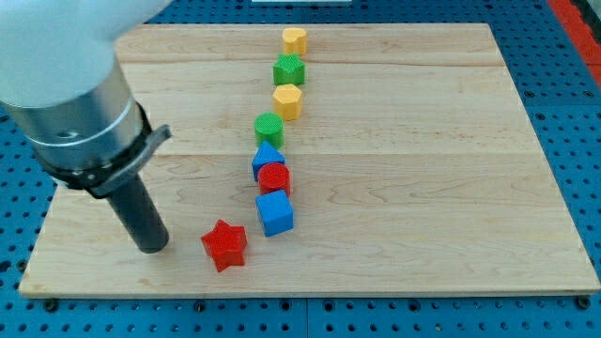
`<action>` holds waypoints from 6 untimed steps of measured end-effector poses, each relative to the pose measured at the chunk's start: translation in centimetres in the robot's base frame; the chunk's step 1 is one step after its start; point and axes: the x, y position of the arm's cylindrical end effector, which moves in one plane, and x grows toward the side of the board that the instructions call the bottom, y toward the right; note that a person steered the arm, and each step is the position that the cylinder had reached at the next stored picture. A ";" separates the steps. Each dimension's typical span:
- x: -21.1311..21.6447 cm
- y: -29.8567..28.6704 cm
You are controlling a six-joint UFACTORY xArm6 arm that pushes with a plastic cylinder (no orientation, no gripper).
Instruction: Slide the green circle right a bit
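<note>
My tip [152, 246] rests on the counter [451, 188] near the left edge — no jaws here, only a rod — just left of the red star [224, 245], well apart from the green circle [269, 128] mid-row.

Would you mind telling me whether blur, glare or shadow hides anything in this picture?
Camera view: lighting even, shadows faint; the arm's pale housing at the view's top left is overexposed; the green circle and my tip are sharp.
</note>
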 end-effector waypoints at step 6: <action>3.0 8.3</action>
